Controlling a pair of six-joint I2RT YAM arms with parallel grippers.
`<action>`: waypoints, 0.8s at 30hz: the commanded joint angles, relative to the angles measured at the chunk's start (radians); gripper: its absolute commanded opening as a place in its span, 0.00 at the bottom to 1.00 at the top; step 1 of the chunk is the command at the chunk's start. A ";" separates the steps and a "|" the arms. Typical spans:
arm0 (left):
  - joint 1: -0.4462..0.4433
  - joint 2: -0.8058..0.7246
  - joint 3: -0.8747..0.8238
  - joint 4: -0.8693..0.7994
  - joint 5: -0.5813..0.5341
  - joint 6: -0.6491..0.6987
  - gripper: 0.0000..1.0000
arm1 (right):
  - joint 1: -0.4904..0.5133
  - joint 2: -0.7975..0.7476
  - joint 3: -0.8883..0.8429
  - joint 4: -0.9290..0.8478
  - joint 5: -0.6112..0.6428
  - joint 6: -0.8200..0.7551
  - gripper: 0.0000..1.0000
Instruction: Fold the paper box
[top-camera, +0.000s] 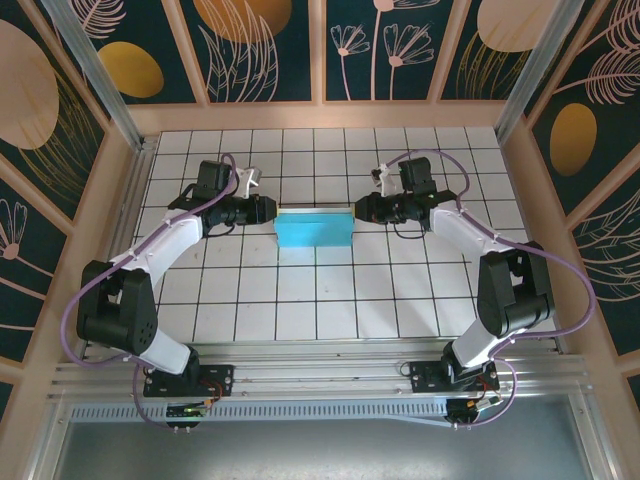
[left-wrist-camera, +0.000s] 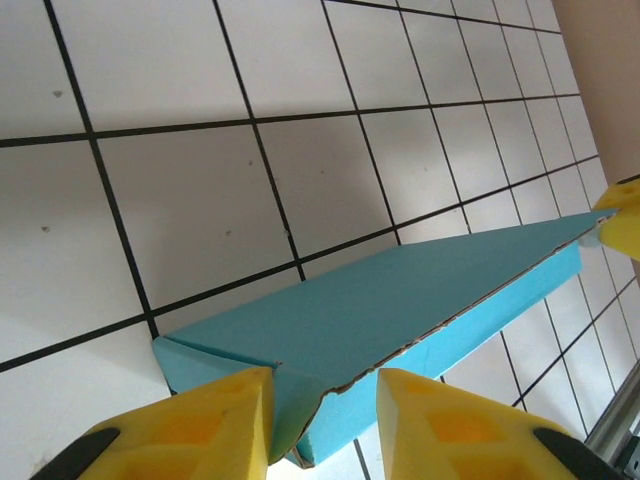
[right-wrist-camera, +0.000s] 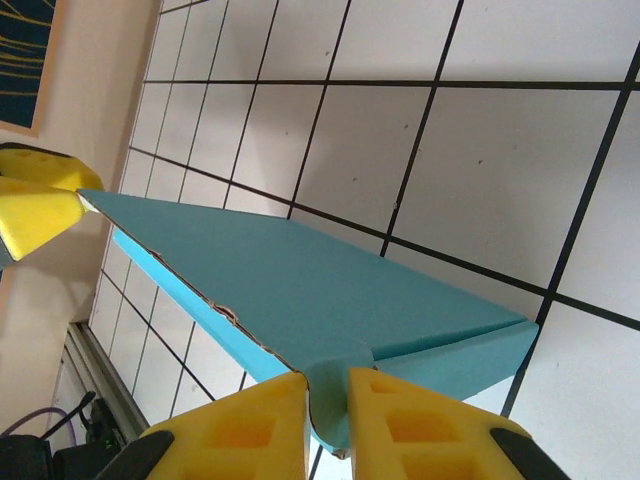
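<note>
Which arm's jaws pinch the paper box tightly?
The right arm: its jaws squeeze the paper box edge; the left arm has jaws wider around the other end.

Left tool (top-camera: 270, 209) slightly parted, right tool (top-camera: 355, 210) pinched nearly closed, both pointing inward.

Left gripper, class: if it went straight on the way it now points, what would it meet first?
The paper box: its near end lies between the fingers of the left gripper, so any advance pushes into it. At the box's far end sits the right gripper, though depth is hard to judge.
</note>
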 joint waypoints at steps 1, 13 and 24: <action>0.002 -0.030 -0.001 -0.063 -0.070 0.004 0.32 | 0.011 -0.007 -0.013 0.018 0.015 0.015 0.18; 0.002 -0.024 0.001 -0.033 -0.004 -0.024 0.23 | 0.016 0.003 -0.007 0.021 0.018 0.034 0.18; 0.001 -0.024 -0.048 0.053 0.091 -0.119 0.23 | 0.018 0.019 -0.018 0.071 -0.006 0.154 0.18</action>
